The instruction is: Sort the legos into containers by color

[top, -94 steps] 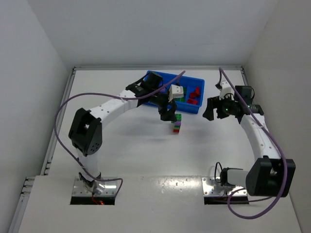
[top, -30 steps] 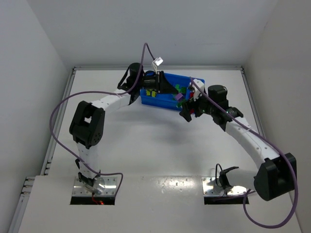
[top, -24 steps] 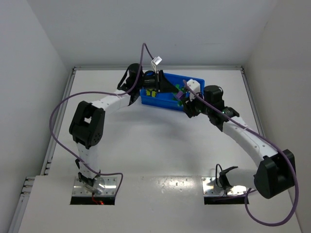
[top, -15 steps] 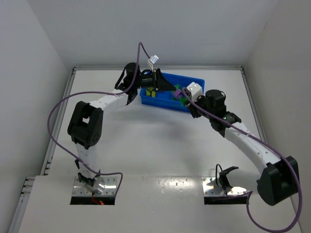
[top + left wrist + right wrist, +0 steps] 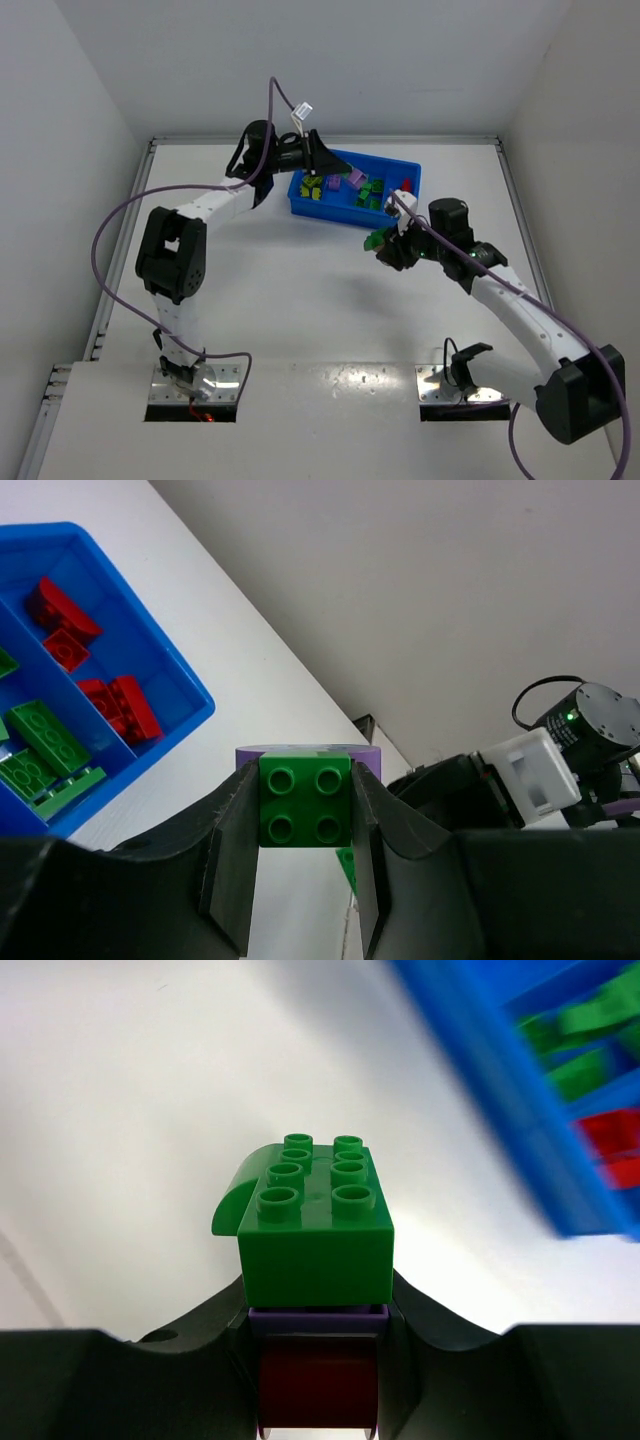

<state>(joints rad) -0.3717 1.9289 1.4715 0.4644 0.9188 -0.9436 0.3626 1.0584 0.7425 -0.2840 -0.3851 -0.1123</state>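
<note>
Two arms, two tools, two held sticks, and one blue tray (image 5: 150, 630) of four compartments. The left tool (image 5: 304, 820) is clamped narrow on a green-and-purple stick (image 5: 304, 802), a square green brick with purple behind it. It holds the stick in the air over the tray's middle, toward its far side. The right tool (image 5: 318, 1310) is clamped on a three-brick stick (image 5: 318, 1230), a long green brick over purple over red. It holds this above the bench (image 5: 300, 300), just near of the tray's right end. Seen from above, the compartments hold, left to right, yellow bricks (image 5: 314, 189), purple bricks (image 5: 352, 178), green bricks (image 5: 371, 190) and red bricks (image 5: 407, 186). The left wrist view shows at least three red and three green; the rest are too small to count. The bench is plain white, shut in by white walls (image 5: 300, 60) on the left, far and right. A purple cable (image 5: 105, 235) loops from each arm. Half a second ago both tools were close together over the tray's right half. Now the right tool has pulled back near, off the tray, and the left tool has drawn away to the far left. Three seconds ago the right tool hung right of the tray, and a striped stick stood on the bench below the left tool.
</note>
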